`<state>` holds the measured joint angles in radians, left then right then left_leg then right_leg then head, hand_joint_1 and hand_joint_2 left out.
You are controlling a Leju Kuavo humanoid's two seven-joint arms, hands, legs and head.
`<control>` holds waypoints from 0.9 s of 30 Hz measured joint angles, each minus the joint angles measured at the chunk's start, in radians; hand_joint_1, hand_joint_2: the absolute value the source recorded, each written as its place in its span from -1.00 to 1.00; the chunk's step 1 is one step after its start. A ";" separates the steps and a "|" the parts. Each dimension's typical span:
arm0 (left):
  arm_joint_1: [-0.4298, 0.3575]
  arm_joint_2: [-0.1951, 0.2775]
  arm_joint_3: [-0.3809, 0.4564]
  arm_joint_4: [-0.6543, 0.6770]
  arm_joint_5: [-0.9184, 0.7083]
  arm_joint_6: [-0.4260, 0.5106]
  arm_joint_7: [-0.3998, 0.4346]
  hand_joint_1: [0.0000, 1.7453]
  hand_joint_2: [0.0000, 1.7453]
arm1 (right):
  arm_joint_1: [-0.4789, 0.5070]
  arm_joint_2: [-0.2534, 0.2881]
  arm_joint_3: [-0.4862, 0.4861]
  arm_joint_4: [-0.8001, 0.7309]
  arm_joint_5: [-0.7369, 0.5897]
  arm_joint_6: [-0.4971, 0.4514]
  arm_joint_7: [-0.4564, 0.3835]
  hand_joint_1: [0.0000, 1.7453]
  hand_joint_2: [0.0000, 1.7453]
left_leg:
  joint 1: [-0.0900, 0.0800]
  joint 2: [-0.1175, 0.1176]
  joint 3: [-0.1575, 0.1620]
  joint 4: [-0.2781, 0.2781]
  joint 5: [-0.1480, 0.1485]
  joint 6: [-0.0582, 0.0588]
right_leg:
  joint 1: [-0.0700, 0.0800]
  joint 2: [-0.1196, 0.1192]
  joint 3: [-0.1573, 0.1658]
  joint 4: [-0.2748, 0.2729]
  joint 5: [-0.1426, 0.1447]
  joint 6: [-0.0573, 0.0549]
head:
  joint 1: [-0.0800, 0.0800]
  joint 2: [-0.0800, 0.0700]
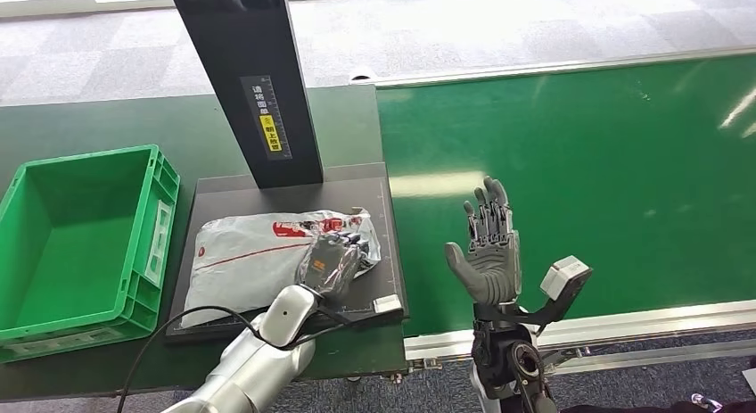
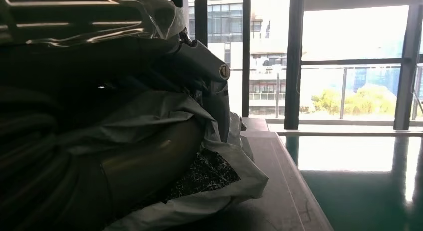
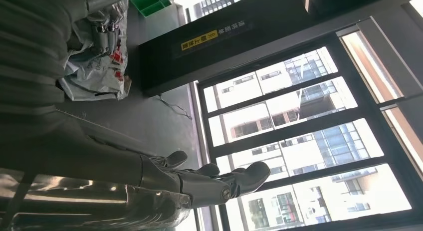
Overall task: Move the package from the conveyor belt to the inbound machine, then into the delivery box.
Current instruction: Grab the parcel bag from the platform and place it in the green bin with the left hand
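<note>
1. the package (image 1: pixel 258 252), a grey plastic mailer with red print, lies flat on the black platform of the inbound machine (image 1: pixel 385 218), right under its dark upright column (image 1: pixel 254 83).
2. the left hand (image 1: pixel 332 263) sits on the package's right end with its fingers curled down into the wrinkled plastic. the left wrist view shows bag film bunched around the fingers (image 2: pixel 199 56), so it's gripping the package.
3. the right hand (image 1: pixel 488 243) is held up over the green conveyor belt (image 1: pixel 606 181), upright, fingers spread and holding nothing.
4. the green delivery box (image 1: pixel 159 218) sits just left of the machine's platform, touching it or nearly so.
</note>
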<state>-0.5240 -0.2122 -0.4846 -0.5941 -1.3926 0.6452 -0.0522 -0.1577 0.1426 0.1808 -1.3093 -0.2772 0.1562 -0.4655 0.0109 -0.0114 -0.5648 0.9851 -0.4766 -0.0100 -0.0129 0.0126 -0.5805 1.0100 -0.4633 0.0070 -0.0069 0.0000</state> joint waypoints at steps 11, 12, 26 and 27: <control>0.076 0.060 0.109 -0.416 0.164 0.022 -0.121 1.00 1.00 | 0.043 -0.013 -0.019 -0.028 -0.003 -0.032 -0.019 -1.00 1.00 | 0.000 0.000 -0.001 0.000 0.000 0.000 | 0.000 0.000 0.000 0.000 0.000 0.000 | 0.000 0.000; 0.090 0.067 0.113 -0.478 0.202 0.023 -0.143 1.00 1.00 | 0.048 -0.014 -0.021 -0.032 -0.005 -0.034 -0.020 -1.00 1.00 | 0.000 0.000 -0.001 0.000 0.000 0.000 | 0.000 0.000 0.000 0.000 0.000 0.000 | 0.000 0.000; 0.070 0.194 0.268 -0.897 0.573 -0.049 -0.236 1.00 1.00 | 0.088 -0.019 -0.040 -0.069 -0.016 -0.024 -0.025 -1.00 1.00 | 0.000 0.000 0.000 0.000 0.002 0.000 | 0.000 0.000 0.000 0.000 0.000 0.000 | 0.000 0.000; 0.038 0.203 0.298 -0.862 0.588 -0.061 -0.235 1.00 1.00 | 0.087 -0.018 -0.040 -0.069 -0.016 -0.023 -0.025 -1.00 1.00 | 0.000 0.000 0.000 0.000 0.002 0.000 | 0.000 0.000 0.000 0.000 0.001 -0.001 | 0.000 0.000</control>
<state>-0.4864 -0.0088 -0.1865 -1.4564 -0.8042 0.5846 -0.2869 -0.0705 0.1241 0.1408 -1.3783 -0.2934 0.1335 -0.4910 0.0110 -0.0115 -0.5652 0.9849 -0.4742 -0.0101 -0.0126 0.0123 -0.5801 1.0102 -0.4628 0.0064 -0.0068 0.0000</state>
